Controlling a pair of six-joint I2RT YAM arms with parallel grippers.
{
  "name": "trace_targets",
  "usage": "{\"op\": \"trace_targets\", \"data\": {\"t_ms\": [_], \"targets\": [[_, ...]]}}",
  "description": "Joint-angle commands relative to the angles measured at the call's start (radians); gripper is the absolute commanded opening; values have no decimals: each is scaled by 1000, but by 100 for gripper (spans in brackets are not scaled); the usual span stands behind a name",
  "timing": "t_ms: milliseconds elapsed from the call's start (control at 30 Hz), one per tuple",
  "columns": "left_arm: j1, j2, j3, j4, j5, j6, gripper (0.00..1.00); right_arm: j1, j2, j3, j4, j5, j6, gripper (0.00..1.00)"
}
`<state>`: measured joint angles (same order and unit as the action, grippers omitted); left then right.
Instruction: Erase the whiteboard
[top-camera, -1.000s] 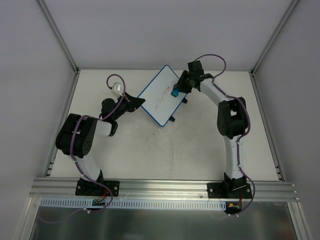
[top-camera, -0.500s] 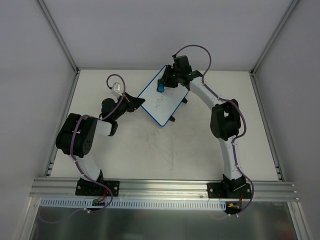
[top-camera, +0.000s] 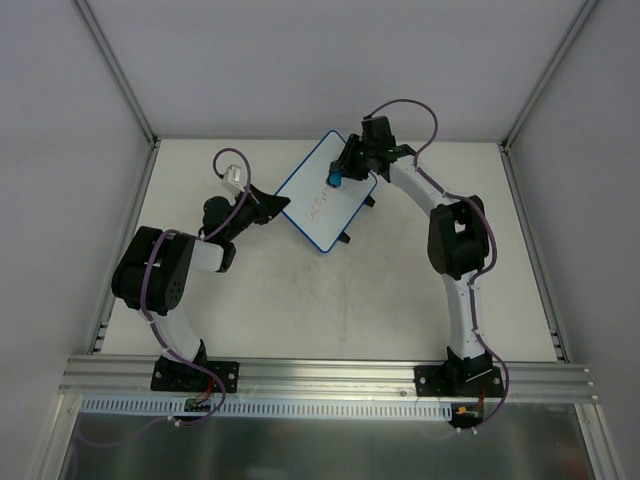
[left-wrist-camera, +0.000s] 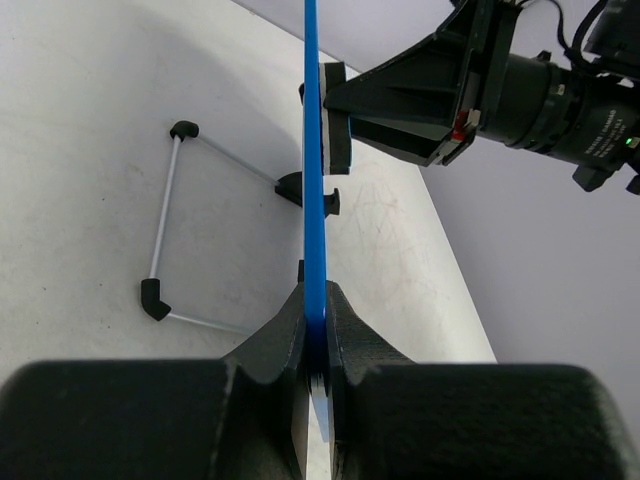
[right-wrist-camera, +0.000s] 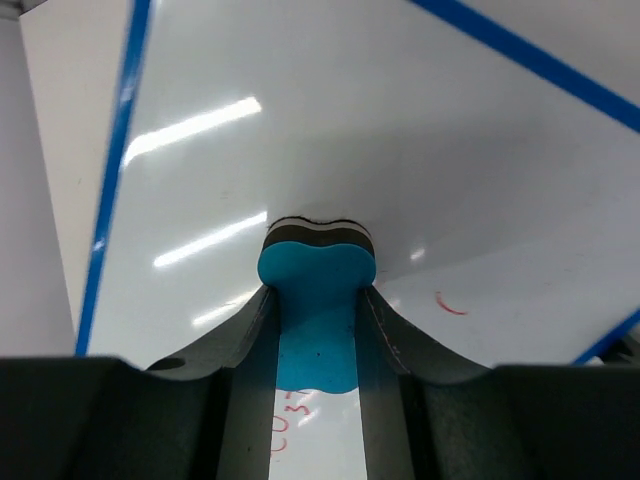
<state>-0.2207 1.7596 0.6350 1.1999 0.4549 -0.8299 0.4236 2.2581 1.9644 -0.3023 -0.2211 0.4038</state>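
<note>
The whiteboard, white with a thin blue rim, lies tilted at the back middle of the table. Red scribbles remain on its lower half. My left gripper is shut on the board's left edge; the left wrist view shows the blue rim edge-on between the jaws. My right gripper is shut on a small blue eraser and presses its felt face against the board's upper part. In the right wrist view the eraser touches the white surface, with red marks to its right and below it.
A thin wire stand with black feet shows behind the board in the left wrist view. Two black tabs stick out from the board's right edge. White walls with metal posts enclose the table.
My right gripper swept the eraser from the board's right edge to its upper left, then back a little to the right. The upper scribbles are gone. The left arm has not moved.
</note>
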Motion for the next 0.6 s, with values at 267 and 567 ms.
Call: {"op": "trace_targets", "data": {"t_ms": [267,567], "targets": [[-14,1,9,49,64,87,0,-29,-22,-165,-124,258,32,0],[-14,4,9,52,64,86,0,-37,-35,-174,-141,270,46,0]]}}
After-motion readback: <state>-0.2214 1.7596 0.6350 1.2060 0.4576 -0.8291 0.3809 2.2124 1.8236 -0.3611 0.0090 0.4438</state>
